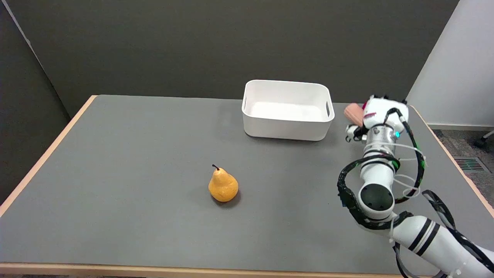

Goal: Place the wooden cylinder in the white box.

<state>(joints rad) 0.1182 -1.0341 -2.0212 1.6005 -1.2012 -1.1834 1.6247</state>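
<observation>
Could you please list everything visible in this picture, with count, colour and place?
white box: one, white, far side of the table, right of centre, nothing seen inside.
wooden cylinder: one, pinkish tan, right of the box, at the right hand, partly hidden by it.
pear: one, yellow-orange, upright, mid-table.
table: one, grey top with light wood edge.
right arm: one, white with black cables, from lower right.
right hand: one, black and white, at the cylinder; grip unclear.
</observation>
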